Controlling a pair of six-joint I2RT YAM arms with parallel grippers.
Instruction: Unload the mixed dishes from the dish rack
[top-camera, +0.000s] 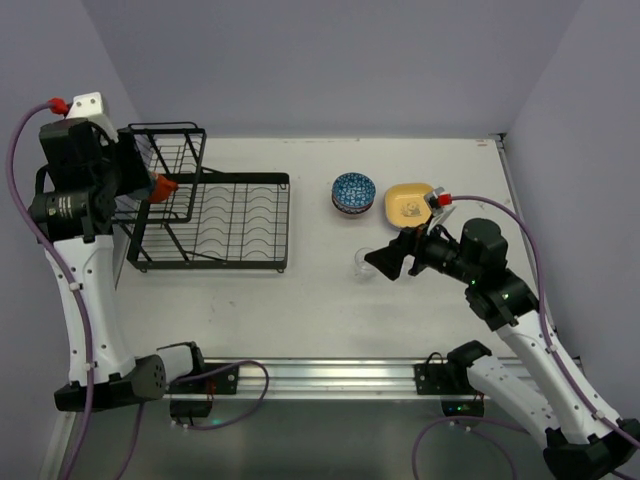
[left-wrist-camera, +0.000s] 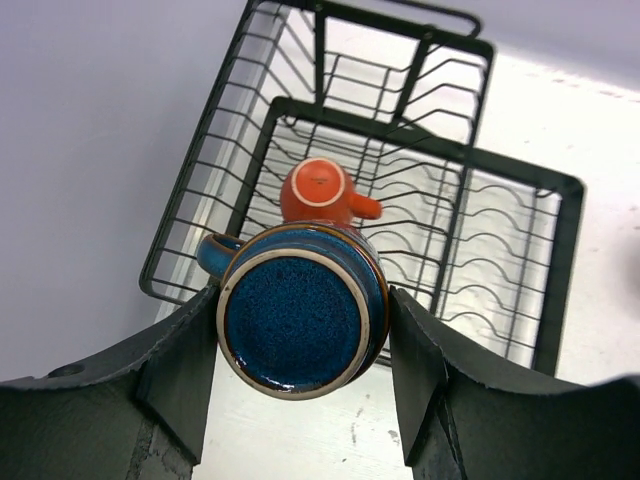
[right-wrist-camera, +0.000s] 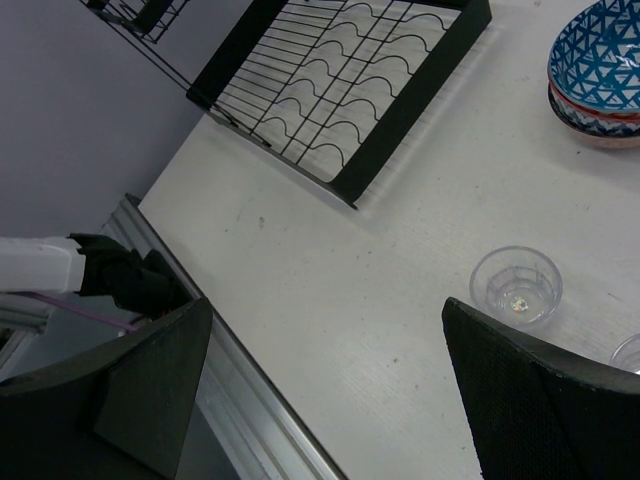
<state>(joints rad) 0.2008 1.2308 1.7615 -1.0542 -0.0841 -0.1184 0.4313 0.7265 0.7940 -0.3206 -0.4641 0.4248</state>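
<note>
A black wire dish rack (top-camera: 215, 215), a flat slotted tray joined to a taller basket, sits at 10 o'clock on the white table (top-camera: 300, 320). A yellow plate (top-camera: 408, 203) and stacked blue-white bowls (top-camera: 353, 192) lie at 1 o'clock. Only the left wrist view shows the left gripper (left-wrist-camera: 302, 350) clenched around a dark blue mug (left-wrist-camera: 300, 300), base toward the camera. An upturned orange mug (left-wrist-camera: 320, 190) sits in the left part of the rack. The right gripper (right-wrist-camera: 320, 390), fingers spread, hovers near a clear glass (right-wrist-camera: 516, 285).

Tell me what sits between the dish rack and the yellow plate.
A stack of patterned bowls, blue-white one on top, sits there, as the top external view shows.
</note>
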